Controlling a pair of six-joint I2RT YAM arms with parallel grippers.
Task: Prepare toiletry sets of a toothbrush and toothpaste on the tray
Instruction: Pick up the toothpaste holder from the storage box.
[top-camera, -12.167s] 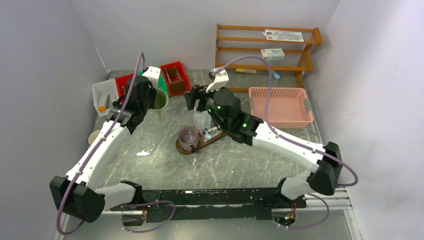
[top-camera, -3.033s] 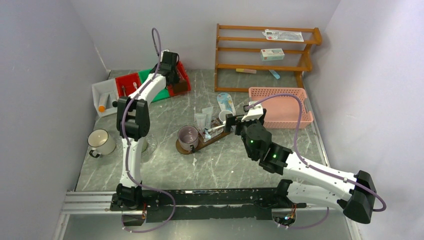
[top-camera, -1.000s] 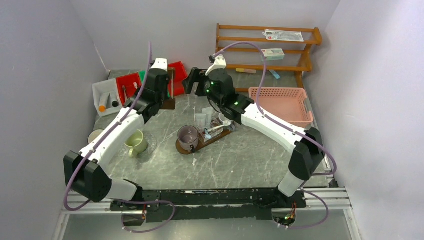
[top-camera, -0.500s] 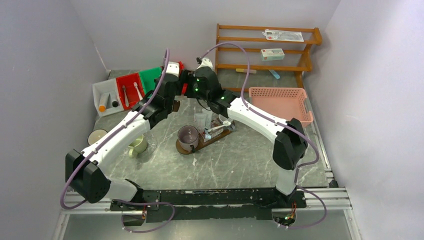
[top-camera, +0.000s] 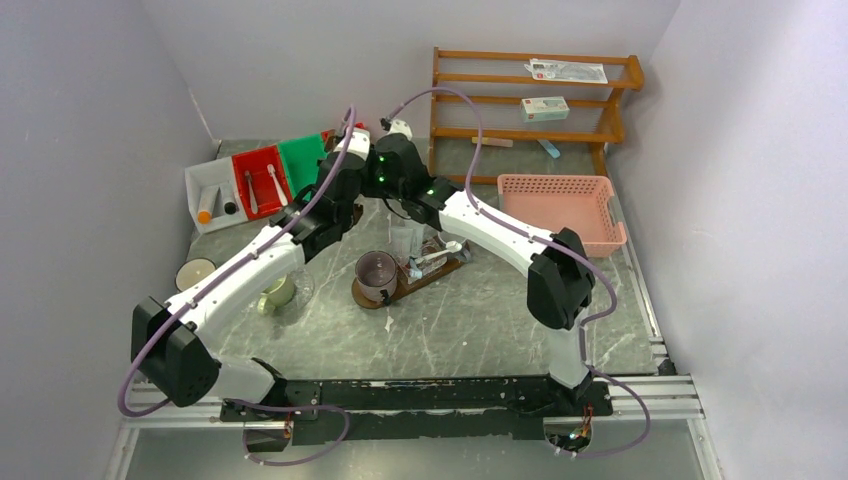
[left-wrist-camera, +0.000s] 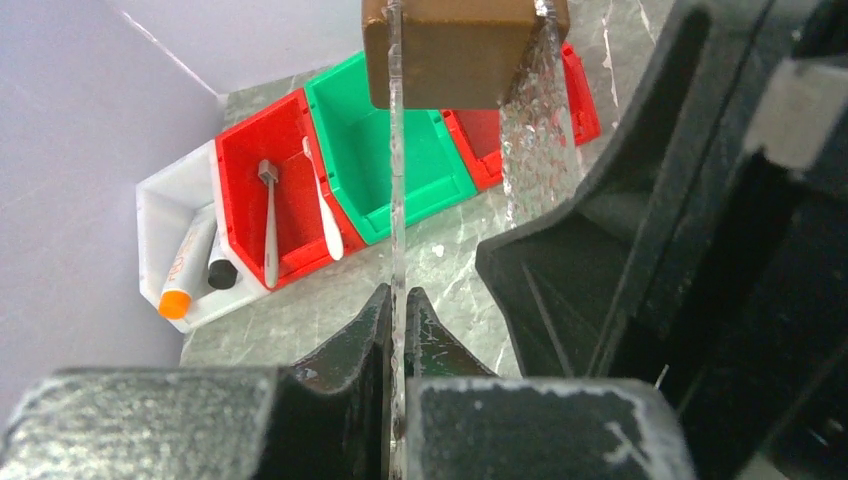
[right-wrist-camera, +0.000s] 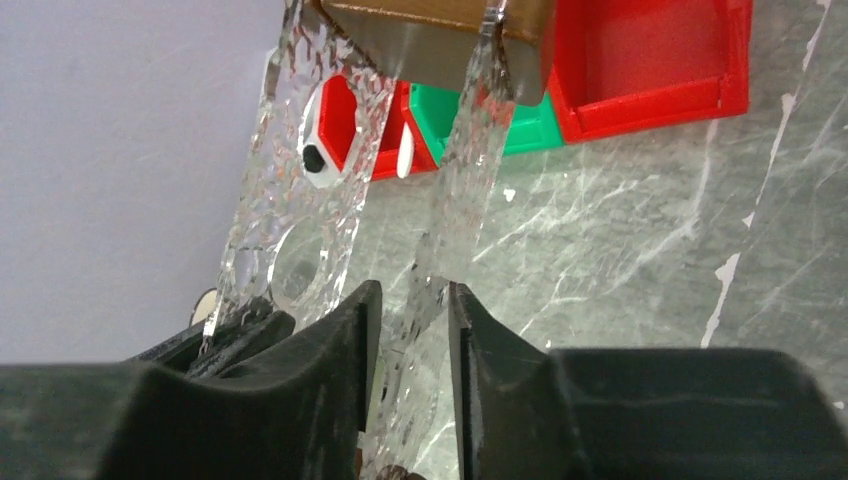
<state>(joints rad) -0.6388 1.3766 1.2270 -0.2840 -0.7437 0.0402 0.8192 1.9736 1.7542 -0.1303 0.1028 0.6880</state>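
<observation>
The left fingers (left-wrist-camera: 355, 345) are clamped together on one thin wall of a clear-walled holder (left-wrist-camera: 465, 50), which has a brown base and hangs above the surface with that base turned away from the wrist. The right fingers (right-wrist-camera: 340, 340) stand a little apart astride the opposite, pebbled wall of the same holder. A sliver of gap shows on one side of that wall, so it seems not to be pinched (the clear plastic makes the contact hard to read).

Beyond the left fingers, down on the surface, lies a row of bins. A red bin (left-wrist-camera: 270, 190) holds two white toothbrushes (left-wrist-camera: 322, 205), with a green bin (left-wrist-camera: 385, 150) just beside it on one side. On its other side a white bin (left-wrist-camera: 160, 230) holds an orange-capped toothpaste tube.

The tray (top-camera: 372, 302) lies on the surface nearer the arm bases than both sets of fingers and well apart from them. A glass cup (top-camera: 376, 270) stands on its nearer end. A toothbrush with small white tubes (top-camera: 432, 256) sits toward its far end, though they are too small to sort out from above. A pale green mug (top-camera: 272, 290) stands under the left forearm.
</observation>
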